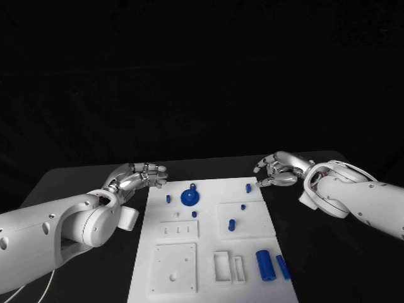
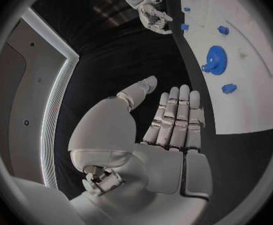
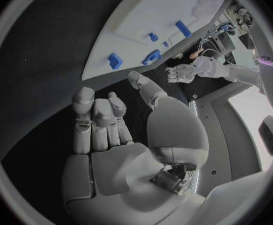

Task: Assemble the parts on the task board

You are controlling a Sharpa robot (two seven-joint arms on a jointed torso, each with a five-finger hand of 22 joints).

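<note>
In the head view, the white task board (image 1: 213, 243) is seen lying flat in the middle of the black table (image 1: 329, 252), its long axis running away from the robot. Raised white blocks and shallow recesses are carried on its near half. A blue gear (image 1: 191, 197) lies flat near the far end, with a small knob just beyond it. Two blue cylinders (image 1: 266, 265) lie side by side at the near right corner, their long axes roughly along the board's length. Smaller blue pegs (image 1: 232, 224) are scattered between; their exact shapes cannot be made out. The board's near edge is cut off by the picture's bottom. The left hand (image 1: 140, 175) is held just off the board's far left corner, fingers loosely curled and nothing grasped. The right hand (image 1: 279, 169) is held off the far right corner, fingers bent inward, empty as far as can be told.

In the left wrist view, the left hand (image 2: 168, 130) is shown released, fingers straight and close together, thumb apart, above bare table beside the board (image 2: 249, 85). The gear (image 2: 215, 60) and a peg (image 2: 229, 88) are seen on it.

In the right wrist view, the right hand (image 3: 105, 130) is shown with fingers curled partway and nothing between them. The board (image 3: 155, 15) lies beyond the fingertips, one blue peg (image 3: 114, 60) near its edge.
</note>
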